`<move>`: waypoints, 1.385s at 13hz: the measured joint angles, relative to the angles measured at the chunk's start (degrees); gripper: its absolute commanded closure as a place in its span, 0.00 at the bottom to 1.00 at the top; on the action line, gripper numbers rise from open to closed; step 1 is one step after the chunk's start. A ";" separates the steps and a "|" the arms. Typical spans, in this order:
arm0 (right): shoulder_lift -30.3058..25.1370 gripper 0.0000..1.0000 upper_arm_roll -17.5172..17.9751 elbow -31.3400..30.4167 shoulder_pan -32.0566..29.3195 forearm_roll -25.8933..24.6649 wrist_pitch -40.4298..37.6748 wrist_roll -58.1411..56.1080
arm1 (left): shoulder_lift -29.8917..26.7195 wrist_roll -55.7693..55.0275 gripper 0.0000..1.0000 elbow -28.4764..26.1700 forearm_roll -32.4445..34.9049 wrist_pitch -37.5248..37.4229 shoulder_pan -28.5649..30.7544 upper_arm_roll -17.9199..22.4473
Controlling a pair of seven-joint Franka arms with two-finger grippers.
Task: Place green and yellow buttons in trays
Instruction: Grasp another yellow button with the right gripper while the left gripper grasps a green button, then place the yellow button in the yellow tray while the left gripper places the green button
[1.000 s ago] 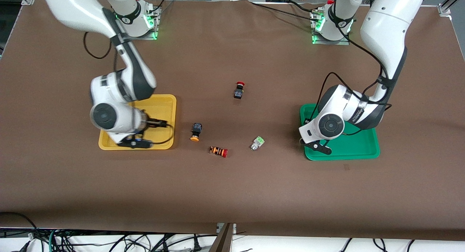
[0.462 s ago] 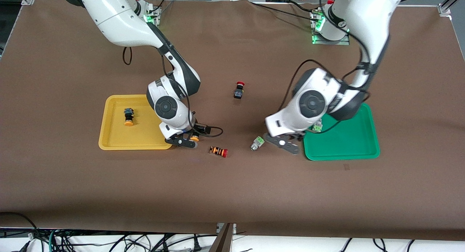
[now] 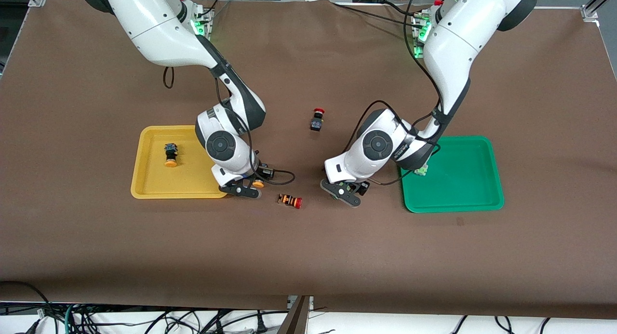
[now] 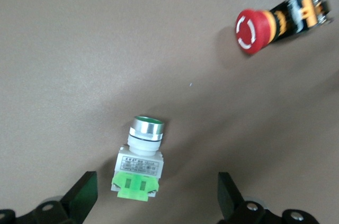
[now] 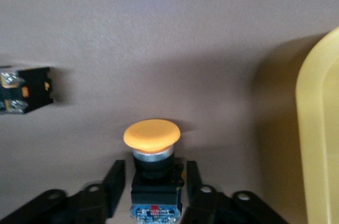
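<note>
both arms are at the pick step. the right gripper [image 5: 153, 181] has its jaws spread around a yellow button [image 5: 152, 144] on the desk [image 3: 308, 247] beside the yellow tray [image 3: 144, 180]. the left gripper [image 4: 153, 197] has its jaws spread over a green button [image 4: 139, 163] beside the green tray [image 3: 482, 189]. next move, i judge: close, then lift.

Two trays: one yellow [image 3: 144, 172], one green [image 3: 462, 199]. Two yellow buttons [image 3: 170, 155] [image 5: 152, 152], two green [image 4: 139, 167] [image 3: 422, 170]. Two red-capped switches [image 3: 316, 119] [image 3: 290, 201].
</note>
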 measured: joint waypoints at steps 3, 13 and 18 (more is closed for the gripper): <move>-2.96 1.00 -0.43 3.77 -2.50 -0.20 -10.56 -6.05 | 1.00 -0.01 0.00 0.04 5.66 1.20 0.00 0.21; -9.17 0.00 -8.89 -11.36 -7.94 -0.22 -18.21 -27.58 | -1.64 0.08 1.00 3.10 6.28 -9.68 0.44 1.67; -19.25 0.00 -9.07 -9.22 -9.39 -0.21 -20.46 -27.67 | -11.63 0.16 1.00 3.49 8.16 -37.42 6.98 4.29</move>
